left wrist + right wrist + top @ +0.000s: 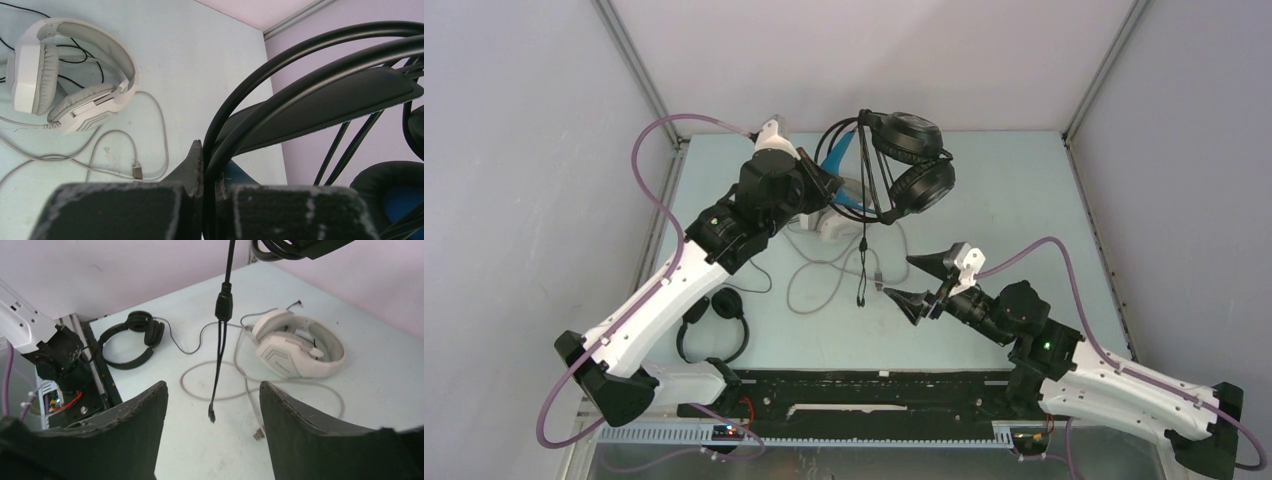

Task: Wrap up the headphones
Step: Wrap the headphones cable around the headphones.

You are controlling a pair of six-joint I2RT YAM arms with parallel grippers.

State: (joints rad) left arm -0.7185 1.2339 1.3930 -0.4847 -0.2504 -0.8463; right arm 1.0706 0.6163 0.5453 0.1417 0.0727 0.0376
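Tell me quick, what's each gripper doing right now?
Left gripper: closed on the black headphones, at the headband.
Right gripper: open, holding nothing; the black cable dangles just ahead of it.

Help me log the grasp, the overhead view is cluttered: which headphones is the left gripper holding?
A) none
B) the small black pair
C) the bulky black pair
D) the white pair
C: the left gripper is clamped on the headband of the bulky black pair, lifted off the table, while the white pair and the small black pair lie on it.
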